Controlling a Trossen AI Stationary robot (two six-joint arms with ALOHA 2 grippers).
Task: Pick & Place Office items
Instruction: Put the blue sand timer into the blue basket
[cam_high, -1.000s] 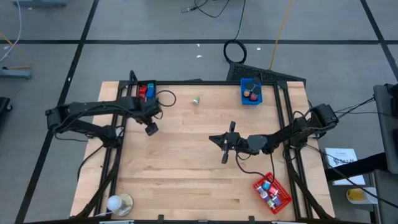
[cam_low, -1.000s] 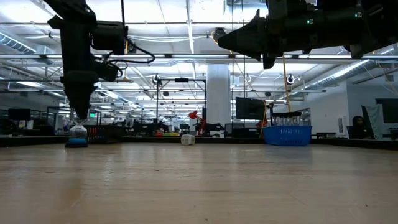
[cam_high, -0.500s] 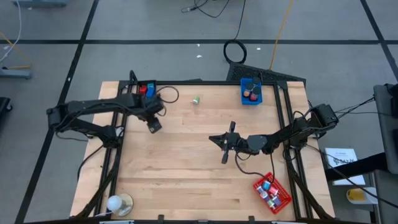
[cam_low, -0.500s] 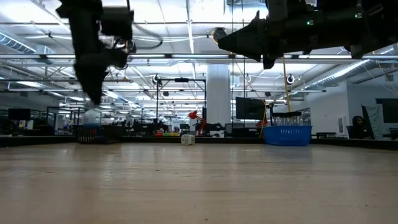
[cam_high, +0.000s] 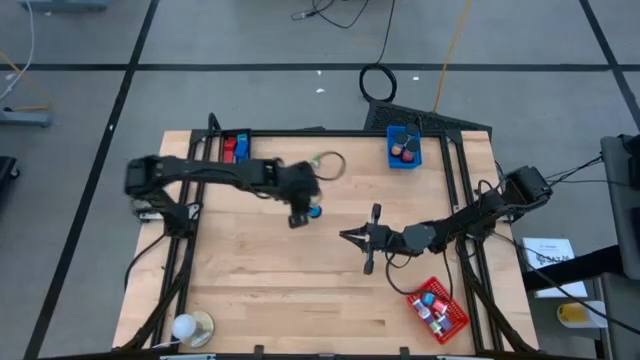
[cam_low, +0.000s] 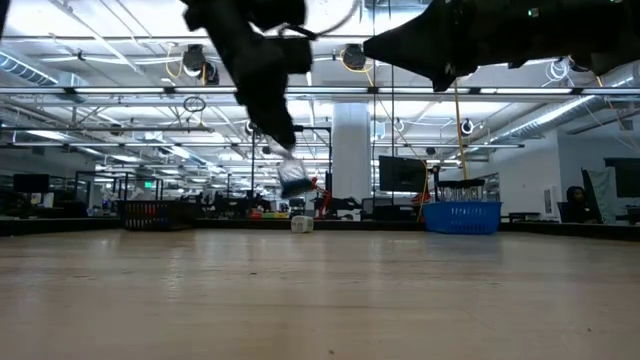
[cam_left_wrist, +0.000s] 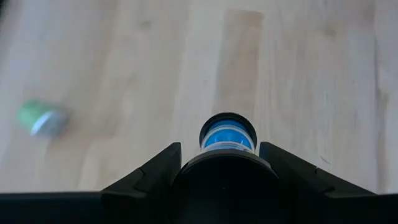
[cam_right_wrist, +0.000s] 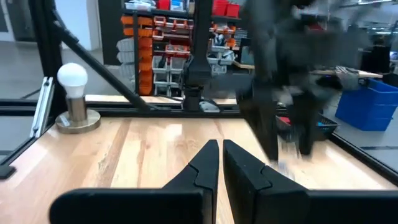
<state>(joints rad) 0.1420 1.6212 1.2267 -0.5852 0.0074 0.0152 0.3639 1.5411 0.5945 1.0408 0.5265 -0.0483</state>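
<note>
**Left arm carries a blue roll above the middle of the tabletop**

The left gripper (cam_high: 303, 212) reaches in from the left side to a spot a little left of centre on the wooden tabletop (cam_high: 270, 280). Its fingers (cam_left_wrist: 149, 171) are clamped on a small blue roll (cam_left_wrist: 227, 134) — the left wrist view shows the round blue end sitting between the two dark tips, and from above a blue spot (cam_high: 315, 210) shows just beside the gripper. In the low view the roll (cam_low: 294, 180) hangs clear of the wood, held up in the air under the tilted arm.

A small green item (cam_left_wrist: 38, 118) lies on the wood near the carried roll, apart from it; it is blurred.

The right gripper (cam_high: 366, 240) waits right of centre, raised above the surface, its fingers (cam_right_wrist: 208, 163) pressed together with nothing between them.

Three trays sit at the edges. The blue tray (cam_high: 391, 155) stands at the far edge toward the right and holds a couple of small items, one of them red. The red tray (cam_high: 452, 322) sits at the near right corner with several small pieces inside — red, blue and pale ones can be made out. The black tray (cam_high: 245, 142) is at the far left corner with a red and a blue piece in it. A round white and tan object (cam_high: 190, 326) rests at the near left corner.
</note>
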